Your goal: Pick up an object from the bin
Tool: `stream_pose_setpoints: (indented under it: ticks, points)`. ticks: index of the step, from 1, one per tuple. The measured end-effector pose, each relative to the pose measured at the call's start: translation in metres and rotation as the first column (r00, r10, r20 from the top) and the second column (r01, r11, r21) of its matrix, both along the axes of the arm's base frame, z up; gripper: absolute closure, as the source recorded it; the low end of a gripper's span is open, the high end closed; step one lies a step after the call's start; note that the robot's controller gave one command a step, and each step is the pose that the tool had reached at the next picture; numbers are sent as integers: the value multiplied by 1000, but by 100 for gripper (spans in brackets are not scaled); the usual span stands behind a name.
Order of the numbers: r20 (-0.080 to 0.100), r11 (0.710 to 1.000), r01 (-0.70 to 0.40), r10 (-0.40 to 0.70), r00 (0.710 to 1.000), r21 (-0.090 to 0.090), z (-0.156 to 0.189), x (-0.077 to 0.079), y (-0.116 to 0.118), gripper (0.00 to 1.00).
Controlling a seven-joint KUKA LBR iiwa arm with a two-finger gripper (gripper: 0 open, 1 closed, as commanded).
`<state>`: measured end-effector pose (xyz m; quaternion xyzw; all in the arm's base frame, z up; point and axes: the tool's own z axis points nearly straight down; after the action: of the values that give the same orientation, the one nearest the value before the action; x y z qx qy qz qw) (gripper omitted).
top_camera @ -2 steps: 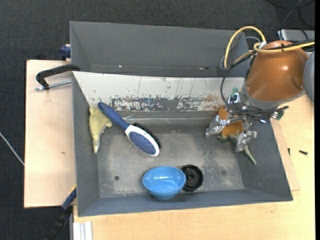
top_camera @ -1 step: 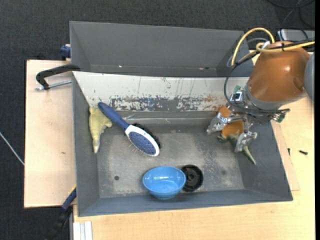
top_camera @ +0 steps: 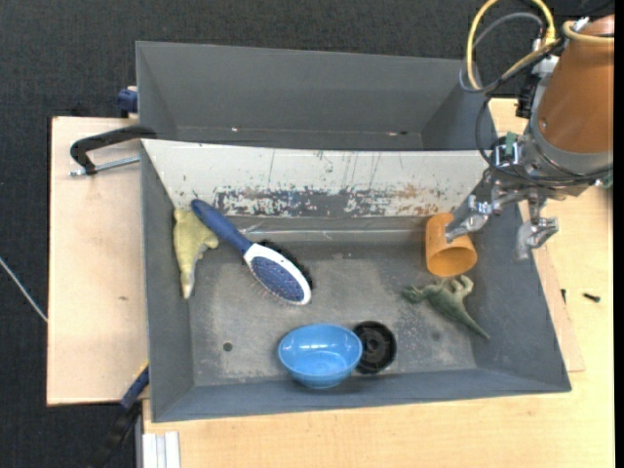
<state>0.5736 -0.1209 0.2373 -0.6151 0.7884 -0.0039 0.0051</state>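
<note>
As the pincer [top_camera: 507, 220] gapes, the bin [top_camera: 292, 86] holds an orange cup [top_camera: 449, 249] (alongside).

The bin [top_camera: 168, 339] is seen in plain grey, its far wall scuffed white with blue and rust-coloured flecks. At the left, 1 pale yellow toy figure [top_camera: 189, 247] is seen, and beside it a brush [top_camera: 258, 259] with blue handle, white head and blue bristles. At the near side are 1 glossy blue bowl [top_camera: 320, 355] and 1 black round thing [top_camera: 376, 346]. At the right are an orange cup [top_camera: 450, 250] and a dull green dinosaur [top_camera: 450, 303]. The fingers [top_camera: 475, 213] are silver-grey.
</note>
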Motion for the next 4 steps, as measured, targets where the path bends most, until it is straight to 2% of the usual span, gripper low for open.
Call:
stream_pose_setpoints:
  ticks: [1,2,3,4]
  points:
    - [-18,999,-49,49,999,5,-81,15,7,0]
    - [-12,999,-47,47,999,3,-76,16,6,100]
    - [-12,999,-47,47,999,2,-76,16,6,0]
    - [-12,999,-47,47,999,3,-76,16,6,100]
